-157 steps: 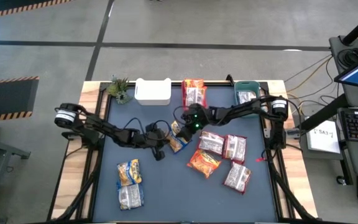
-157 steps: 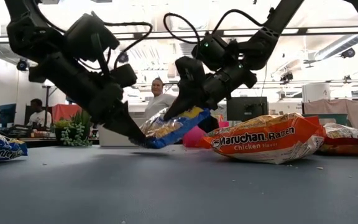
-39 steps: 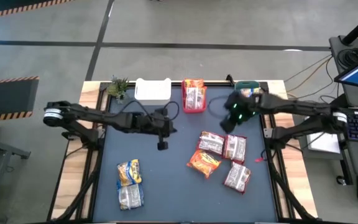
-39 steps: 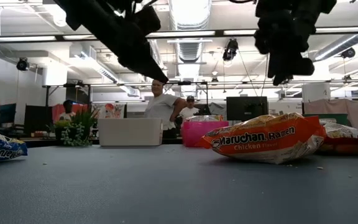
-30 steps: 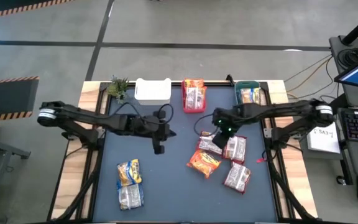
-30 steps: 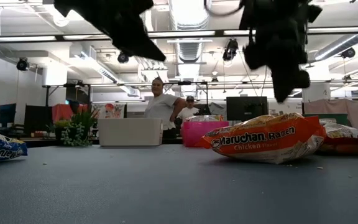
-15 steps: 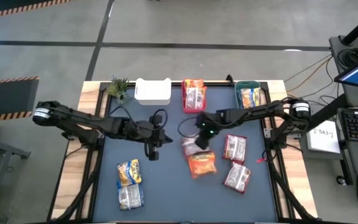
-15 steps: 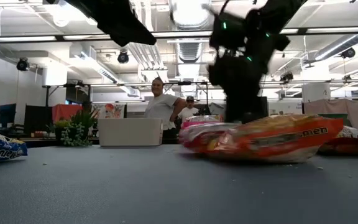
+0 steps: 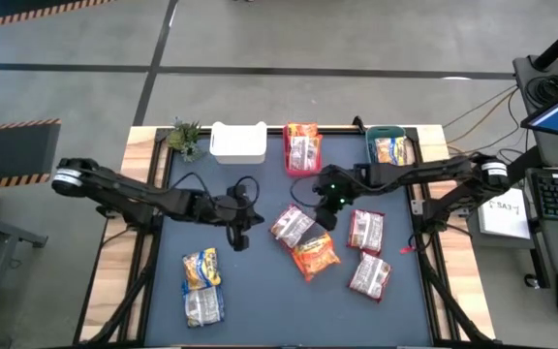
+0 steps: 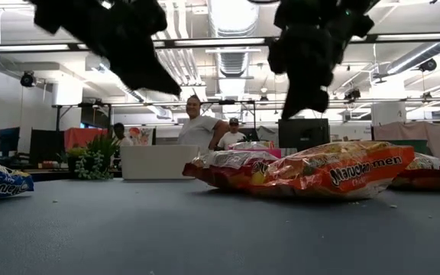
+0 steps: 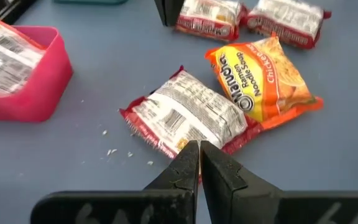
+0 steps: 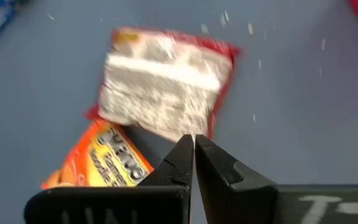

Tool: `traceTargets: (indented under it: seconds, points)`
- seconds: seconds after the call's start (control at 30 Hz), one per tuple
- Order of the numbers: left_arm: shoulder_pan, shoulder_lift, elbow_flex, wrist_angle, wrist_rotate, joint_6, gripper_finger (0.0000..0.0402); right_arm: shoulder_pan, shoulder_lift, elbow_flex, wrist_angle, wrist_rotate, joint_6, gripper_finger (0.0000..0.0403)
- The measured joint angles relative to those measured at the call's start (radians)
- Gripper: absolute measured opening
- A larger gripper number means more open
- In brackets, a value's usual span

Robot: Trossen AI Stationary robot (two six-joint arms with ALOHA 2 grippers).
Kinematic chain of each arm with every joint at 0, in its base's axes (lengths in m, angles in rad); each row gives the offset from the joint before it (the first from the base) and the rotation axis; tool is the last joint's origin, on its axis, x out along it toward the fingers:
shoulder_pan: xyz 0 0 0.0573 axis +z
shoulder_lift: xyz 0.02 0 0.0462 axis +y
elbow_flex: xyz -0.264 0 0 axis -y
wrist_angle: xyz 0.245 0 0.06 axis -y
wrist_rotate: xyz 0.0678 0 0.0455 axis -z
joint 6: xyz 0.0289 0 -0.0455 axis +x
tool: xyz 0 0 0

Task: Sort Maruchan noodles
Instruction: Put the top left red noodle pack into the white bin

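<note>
Silver-red packet (image 9: 291, 226) is lying mid-table, long axis diagonal, overlapping the orange packet (image 9: 314, 256). Right gripper (image 9: 328, 206) is hovering just beside its far-right corner, fingers pressed together, holding nothing. Left gripper (image 9: 241, 236) is sitting farther off on the other side, also closed and empty. Loose on the table: 1 orange, 3 silver-red, 2 blue-yellow (image 9: 201, 269).

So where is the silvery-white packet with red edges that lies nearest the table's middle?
High view: the silvery-white packet lies mid-table, touching the orange packet, between the left tool and right tool.
</note>
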Motion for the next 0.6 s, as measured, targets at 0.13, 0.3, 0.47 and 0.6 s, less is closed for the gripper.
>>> traceTargets:
  seconds: [0.13, 0.3, 0.47, 0.6]
  points:
    - [0.002, 0.048, -0.117, 0.285, -0.002, 0.0, 0.0, 0.002, 0.015, -0.061, 0.009, 0.008, 0.025, 0.0009]
    - [0.008, 0.124, -0.175, 0.444, -0.021, 0.0, 0.0002, 0.002, 0.052, -0.117, 0.099, 0.018, 0.026, 0.0009]
    - [0.008, 0.207, -0.163, 0.466, -0.02, -0.014, 0.0025, 0.0, 0.059, -0.141, 0.179, 0.017, 0.018, 0.0011]
    - [0.015, 0.256, -0.146, 0.479, -0.005, -0.015, 0.0057, 0.0, 0.058, -0.141, 0.23, 0.019, 0.006, 0.0023]
